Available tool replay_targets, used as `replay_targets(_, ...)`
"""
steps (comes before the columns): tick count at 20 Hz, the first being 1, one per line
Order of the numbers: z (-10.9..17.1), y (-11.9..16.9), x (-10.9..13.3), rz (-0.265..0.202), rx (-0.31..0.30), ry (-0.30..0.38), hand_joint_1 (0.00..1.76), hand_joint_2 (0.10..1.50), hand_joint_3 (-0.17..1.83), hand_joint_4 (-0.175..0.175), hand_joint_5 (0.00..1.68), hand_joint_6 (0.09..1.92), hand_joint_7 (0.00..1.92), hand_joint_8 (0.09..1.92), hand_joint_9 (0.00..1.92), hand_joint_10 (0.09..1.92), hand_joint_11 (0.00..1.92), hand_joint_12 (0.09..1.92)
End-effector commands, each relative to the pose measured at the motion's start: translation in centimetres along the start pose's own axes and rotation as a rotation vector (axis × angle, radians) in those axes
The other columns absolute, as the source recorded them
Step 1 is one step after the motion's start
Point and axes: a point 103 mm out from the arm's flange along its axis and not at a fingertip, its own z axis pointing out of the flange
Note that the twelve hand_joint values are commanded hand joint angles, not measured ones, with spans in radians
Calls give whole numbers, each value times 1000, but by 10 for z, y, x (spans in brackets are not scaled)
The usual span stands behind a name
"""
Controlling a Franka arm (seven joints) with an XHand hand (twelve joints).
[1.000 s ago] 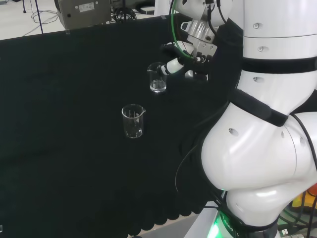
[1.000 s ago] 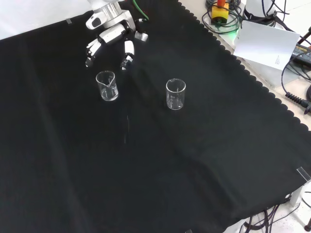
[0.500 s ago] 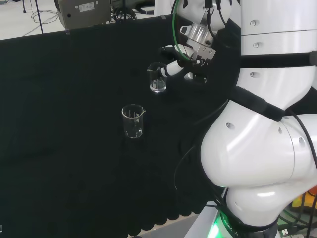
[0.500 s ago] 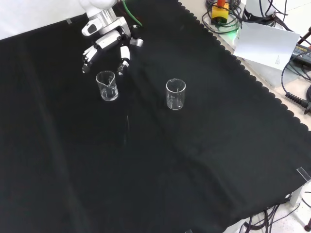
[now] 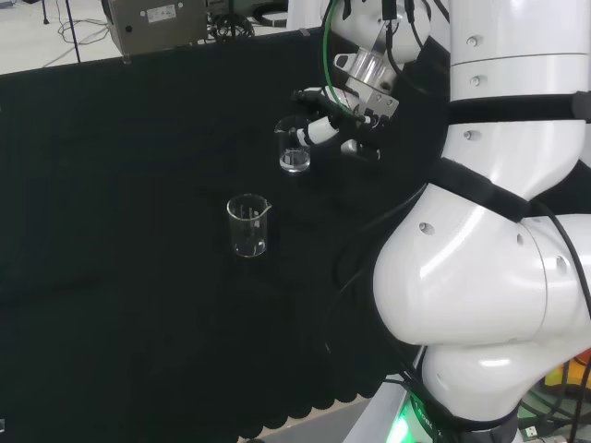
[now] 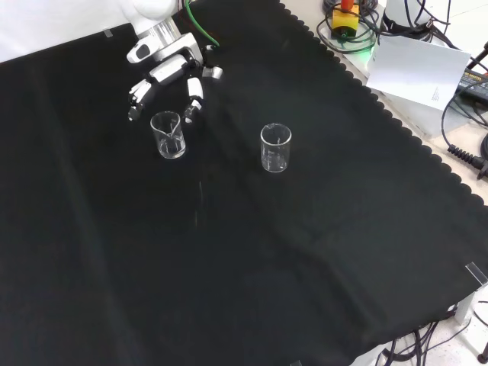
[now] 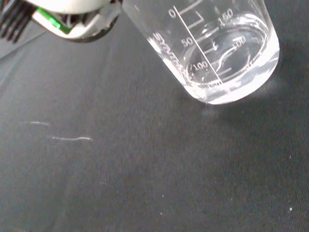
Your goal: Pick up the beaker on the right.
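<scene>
Two clear glass beakers stand upright on the black cloth. In the head view one beaker (image 5: 294, 148) is farther off and to the right, right by the hand (image 5: 343, 103); the other beaker (image 5: 248, 225) stands nearer and to the left. In the front view the hand (image 6: 169, 70) hovers just behind the left beaker (image 6: 168, 134), its fingers (image 6: 194, 97) spread on either side of the rim and holding nothing. The second beaker (image 6: 275, 147) stands apart to the right. The wrist view has the close beaker (image 7: 217, 48) large, with printed graduations.
The arm's big white links (image 5: 480, 240) take up the head view's right. The cloth's scalloped edge (image 6: 396, 122) runs along the front view's right, with a white sheet (image 6: 419, 69) and cables beyond it.
The hand has shifted left in both views and come closer over the beaker beside it. Both beakers stay where they were.
</scene>
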Motion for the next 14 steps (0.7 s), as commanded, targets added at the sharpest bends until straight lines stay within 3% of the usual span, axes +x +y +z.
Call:
replay_targets(1,8,7,-10,-41,-2,52,907,511,694,-30,448,87,151,671,279,669,0,1361)
replay_targets(14,17,13,-26,-44,-25,112,936,497,713,-27,510,87,195,666,305,654,0,1353)
